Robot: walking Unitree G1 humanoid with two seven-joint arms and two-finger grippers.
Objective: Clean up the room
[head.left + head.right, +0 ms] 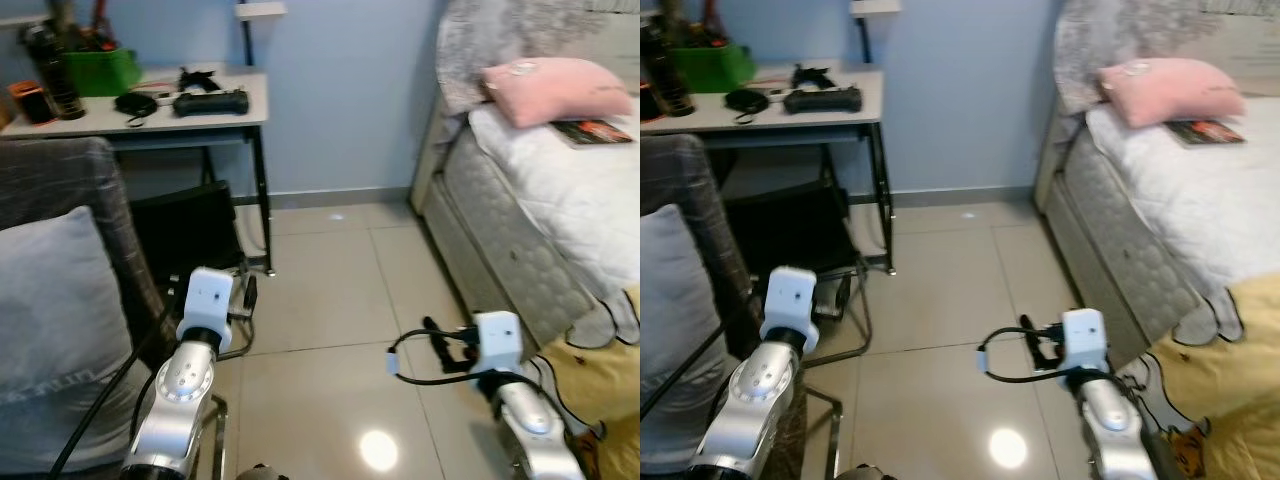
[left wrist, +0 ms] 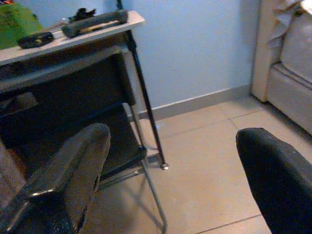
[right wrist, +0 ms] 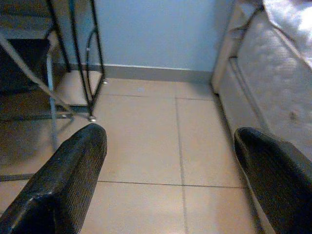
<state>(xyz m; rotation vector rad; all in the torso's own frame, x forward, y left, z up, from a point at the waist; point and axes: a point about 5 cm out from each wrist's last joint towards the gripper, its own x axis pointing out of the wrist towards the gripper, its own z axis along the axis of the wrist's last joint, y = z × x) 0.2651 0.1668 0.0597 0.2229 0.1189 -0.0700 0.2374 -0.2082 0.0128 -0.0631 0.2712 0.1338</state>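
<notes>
A yellow cloth (image 1: 600, 385) lies crumpled at the bed's foot on the lower right, with a grey slipper-like thing (image 1: 602, 322) just above it. On the bed (image 1: 560, 200) rest a pink pillow (image 1: 555, 88) and a magazine (image 1: 596, 131). My left gripper (image 2: 170, 161) hangs open over the tiled floor, facing the desk's legs, nothing between its fingers (image 2: 63, 180). Near the bed's side my right gripper (image 3: 170, 161) is open too, high above the tiles and holding nothing.
A white desk (image 1: 235, 120) at the back left carries a green box (image 1: 100, 70), a black tool (image 1: 210, 102) and a coiled cable (image 1: 135, 103). A black chair (image 1: 195, 230) stands under it. A dark armchair with a grey cushion (image 1: 50, 320) is at my left.
</notes>
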